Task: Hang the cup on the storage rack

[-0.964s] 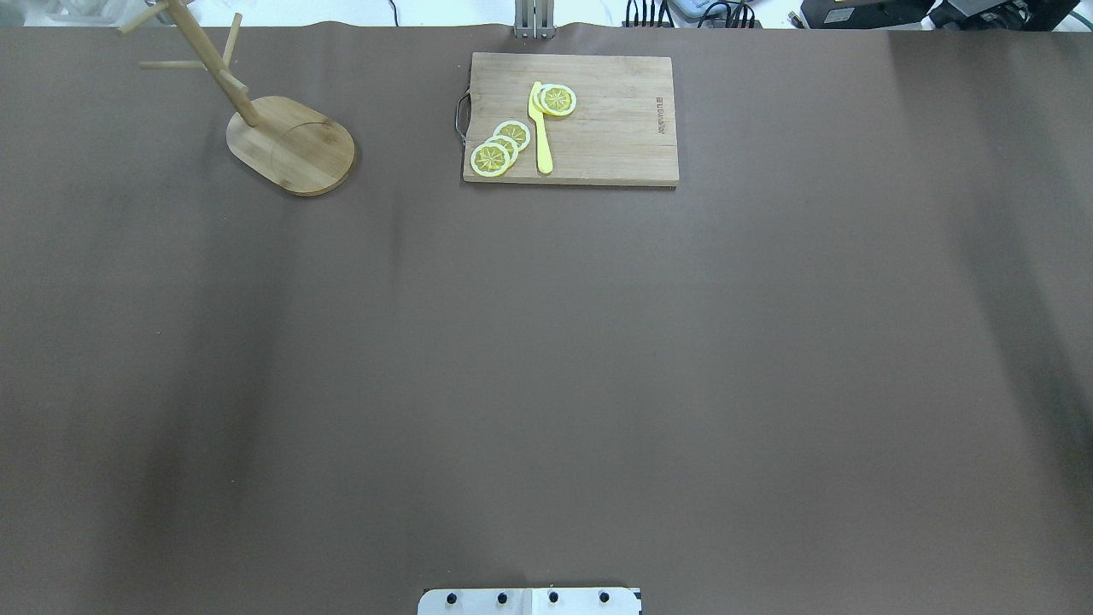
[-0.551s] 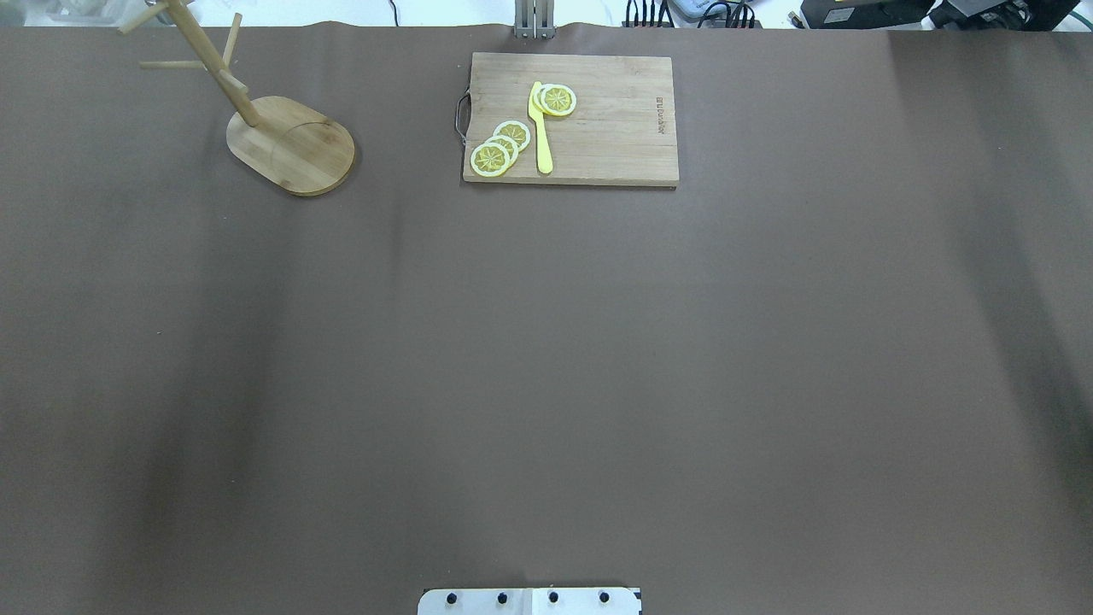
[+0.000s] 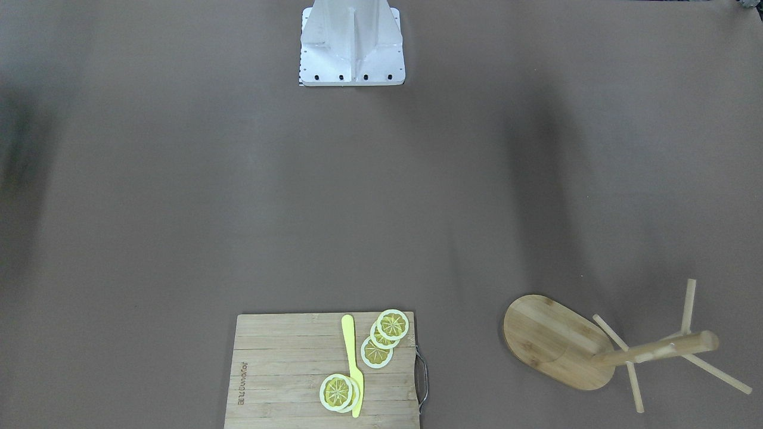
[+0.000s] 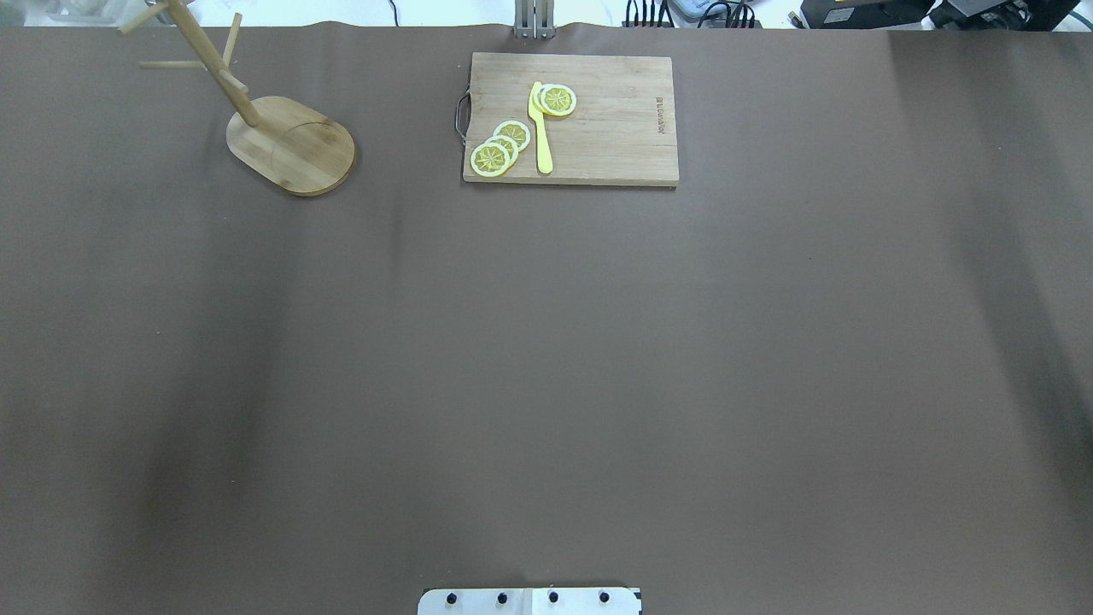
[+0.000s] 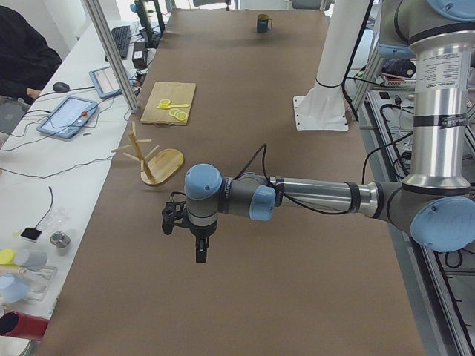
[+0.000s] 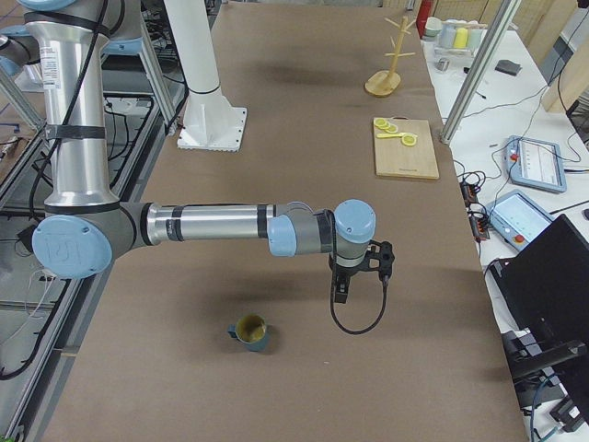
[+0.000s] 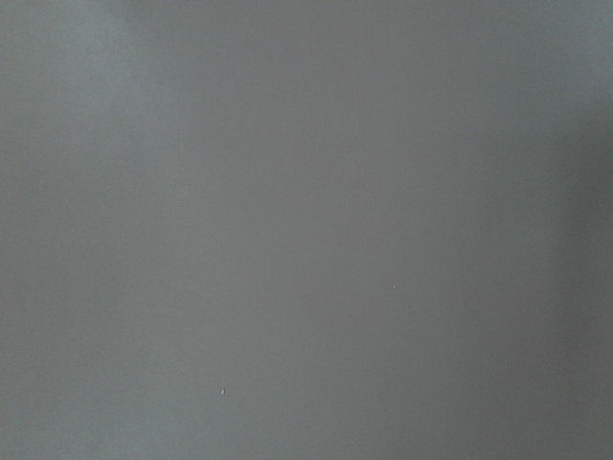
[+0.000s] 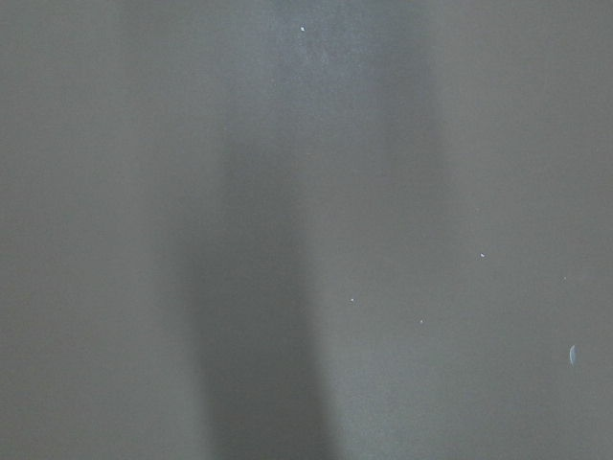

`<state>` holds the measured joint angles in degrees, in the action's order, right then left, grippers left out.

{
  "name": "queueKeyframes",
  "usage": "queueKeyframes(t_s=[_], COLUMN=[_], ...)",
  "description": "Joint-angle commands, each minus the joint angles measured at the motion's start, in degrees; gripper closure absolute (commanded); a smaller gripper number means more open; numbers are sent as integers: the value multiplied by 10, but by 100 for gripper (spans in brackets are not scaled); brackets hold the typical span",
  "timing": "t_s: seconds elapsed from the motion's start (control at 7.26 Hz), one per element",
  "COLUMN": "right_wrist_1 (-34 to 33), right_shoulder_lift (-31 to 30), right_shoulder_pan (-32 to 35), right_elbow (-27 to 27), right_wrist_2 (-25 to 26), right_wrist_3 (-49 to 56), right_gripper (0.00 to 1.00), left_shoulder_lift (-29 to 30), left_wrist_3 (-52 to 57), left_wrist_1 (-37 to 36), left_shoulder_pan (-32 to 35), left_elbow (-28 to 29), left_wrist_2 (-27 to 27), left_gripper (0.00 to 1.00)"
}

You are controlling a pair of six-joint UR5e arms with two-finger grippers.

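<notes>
Approach step, seemingly: right gripper (image 6: 340, 295) hangs near the cup (image 6: 250, 331) by the right edge and must descend onto it; its spread, and left gripper's, cannot be told.

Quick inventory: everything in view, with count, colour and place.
cup: 1, slate-blue, upright on the table's right end, near the right gripper
storage rack: 1, light wood, far left of the table, pegs bare
cutting board: 1, light wood, far centre of the table
lemon slices: five as far as I can tell, yellow, on the cutting board
knife: 1, yellow, on the cutting board between the slices
table: 1, brown cover
base mount: 1, white, robot's edge, centre
left gripper: 1, black, above bare table, fingers pointing down; open or shut unclear
right gripper: 1, black, above bare table; open or shut unclear
</notes>
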<state>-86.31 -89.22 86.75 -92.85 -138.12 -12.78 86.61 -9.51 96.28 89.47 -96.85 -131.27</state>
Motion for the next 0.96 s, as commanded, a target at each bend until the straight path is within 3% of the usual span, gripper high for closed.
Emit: queueKeyframes(t_s=[0.0, 0.83], right_wrist_1=[0, 0], right_shoulder_lift=[3, -5], right_shoulder_pan=[0, 12], right_elbow=[0, -2], right_wrist_2=[0, -26], right_wrist_3=[-1, 9], right_gripper=[0, 0], left_shoulder_lift=[1, 56], left_wrist_3=[-2, 7], left_wrist_1=[1, 19], left_shoulder_pan=[-1, -28], left_elbow=[0, 19], left_wrist_2=[-1, 3], left_gripper=[2, 2])
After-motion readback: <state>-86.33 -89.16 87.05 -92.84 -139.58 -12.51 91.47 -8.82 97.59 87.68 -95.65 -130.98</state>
